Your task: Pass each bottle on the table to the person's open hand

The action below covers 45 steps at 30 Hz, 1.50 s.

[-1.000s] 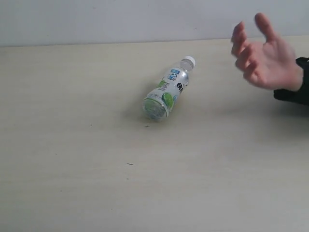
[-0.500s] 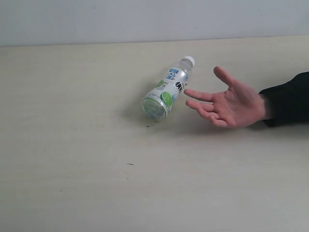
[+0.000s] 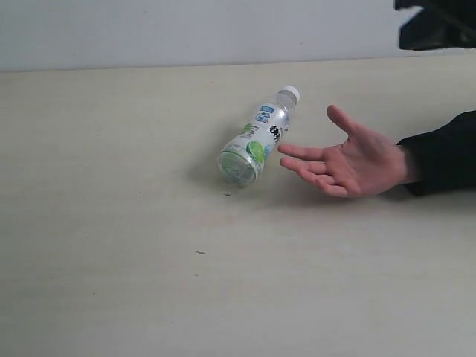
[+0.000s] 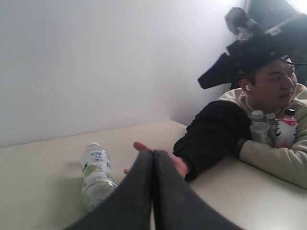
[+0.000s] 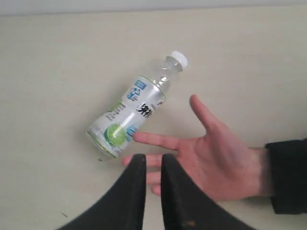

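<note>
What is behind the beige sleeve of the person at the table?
Three bottles are tucked behind the beige sleeve: two pale ones and a black-capped bottle. Only caps and upper labels show; the sleeve covers their lower parts.

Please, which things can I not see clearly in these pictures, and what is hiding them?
- Exterior view: the left pincer is outside the frame; only a dark part of the right one shows, cut by the top edge.
- Left wrist view: the shut left pincer covers most of the hand.
- Left wrist view: the man's sleeve hides the lower part of the bottles at his chest; their count is unclear.
</note>
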{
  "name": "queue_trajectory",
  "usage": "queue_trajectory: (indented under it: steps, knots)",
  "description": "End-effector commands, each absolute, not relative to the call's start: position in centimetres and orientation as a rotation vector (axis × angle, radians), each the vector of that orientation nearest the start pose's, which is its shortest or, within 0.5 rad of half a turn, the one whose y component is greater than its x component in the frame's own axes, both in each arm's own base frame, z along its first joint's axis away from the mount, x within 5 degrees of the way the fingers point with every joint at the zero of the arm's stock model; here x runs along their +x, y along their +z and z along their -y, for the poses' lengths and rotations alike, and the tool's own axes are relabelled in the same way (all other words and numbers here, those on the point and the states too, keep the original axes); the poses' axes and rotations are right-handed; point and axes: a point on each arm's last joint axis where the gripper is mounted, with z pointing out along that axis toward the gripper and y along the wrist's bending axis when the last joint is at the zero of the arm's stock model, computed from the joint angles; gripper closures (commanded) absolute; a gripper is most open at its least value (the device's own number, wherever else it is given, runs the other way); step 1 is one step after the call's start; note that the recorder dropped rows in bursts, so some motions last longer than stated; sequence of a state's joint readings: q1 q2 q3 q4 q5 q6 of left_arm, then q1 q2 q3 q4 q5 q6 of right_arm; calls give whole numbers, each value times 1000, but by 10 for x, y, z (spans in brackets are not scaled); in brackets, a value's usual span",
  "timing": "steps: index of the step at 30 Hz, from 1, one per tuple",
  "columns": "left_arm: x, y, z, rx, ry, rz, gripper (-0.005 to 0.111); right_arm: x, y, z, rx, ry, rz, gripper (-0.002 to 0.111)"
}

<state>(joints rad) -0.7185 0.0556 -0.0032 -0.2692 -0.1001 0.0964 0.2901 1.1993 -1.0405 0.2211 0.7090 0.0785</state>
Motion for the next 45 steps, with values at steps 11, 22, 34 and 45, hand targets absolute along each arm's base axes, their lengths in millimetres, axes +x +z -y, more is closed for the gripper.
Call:
queue_trajectory:
  steps: [11,22,34,45]
  knots:
    - [47,219,38,373,-708,-1428,106,355,286,-171,-82,773,-2489,66]
    - [47,219,38,375,-706,-1428,106,398,242,-198,44,512,-2694,53]
    - [47,219,38,375,-706,-1428,106,422,204,-201,152,376,-2765,25]
    - [47,219,38,375,-706,-1428,106,431,163,-205,175,350,-2806,25]
